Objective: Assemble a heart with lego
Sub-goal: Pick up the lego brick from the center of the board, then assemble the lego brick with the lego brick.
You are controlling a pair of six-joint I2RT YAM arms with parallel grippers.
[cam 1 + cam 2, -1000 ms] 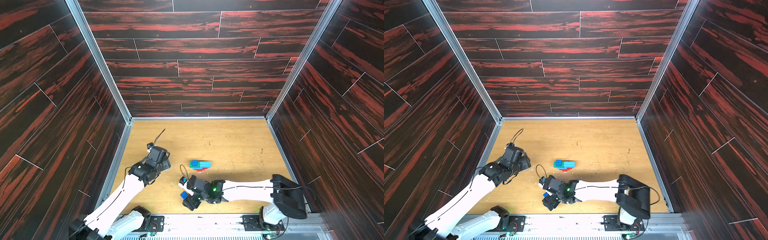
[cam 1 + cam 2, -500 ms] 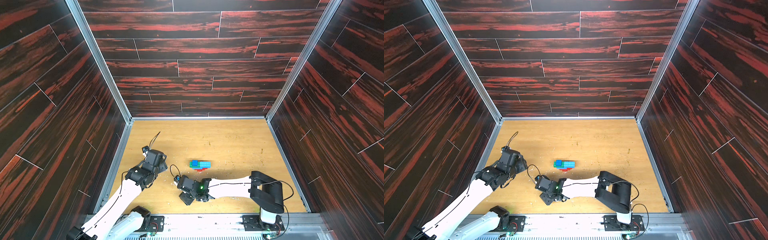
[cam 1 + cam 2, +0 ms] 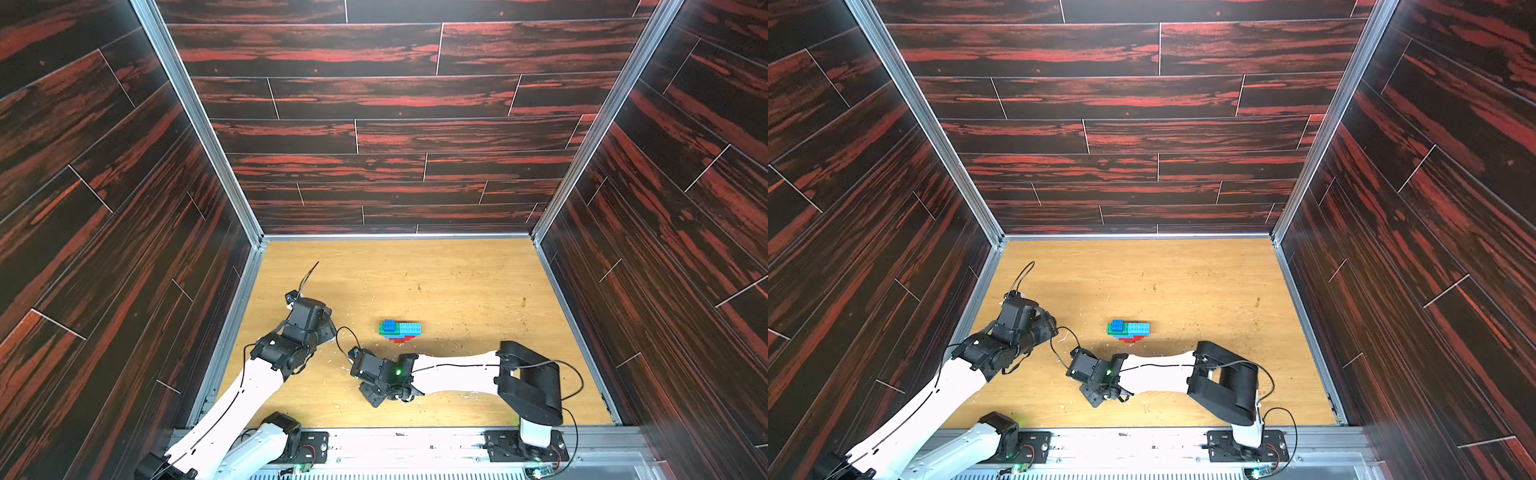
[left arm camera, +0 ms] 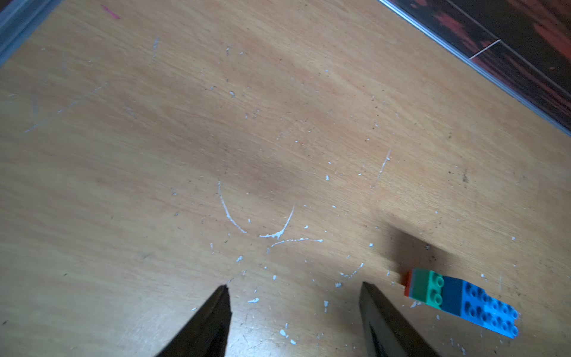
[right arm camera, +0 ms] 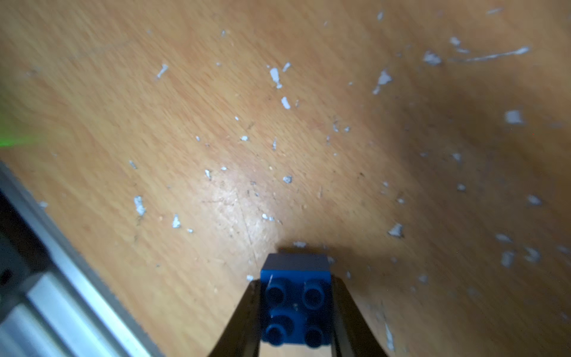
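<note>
In both top views the heart [image 3: 400,330] sits partly built near the middle of the pale wooden surface [image 3: 457,282]. A dark blue square tops a green brick, light blue lies alongside, and red shows at the near edge. The left end effector [image 3: 329,332] hangs to its left, apart from it, with a thin black cable [image 3: 309,273] sticking up behind the wrist. The right end effector [image 3: 375,397] is closer to the aluminium front rail [image 3: 415,434] and points down. Its own wrist housing covers the tips, so the grip cannot be read from here. Dark plank walls [image 3: 374,124] streaked with red close in three sides.

In the left wrist view the left end effector [image 4: 294,285] has its two black fingers spread wide over bare wood. The heart [image 4: 460,301] lies just beside one finger and is not touching it. White scratches [image 4: 278,235] and flecks mark the boards.

The right wrist view is somewhat blurred. The right end effector [image 5: 296,280] is pressed against two opposite sides of a dark blue brick [image 5: 296,306], pinching it with the four studs facing the camera. The brick seems to sit on or just above the surface — the blur leaves that unclear. The front rail [image 5: 61,278] crosses one corner.
</note>
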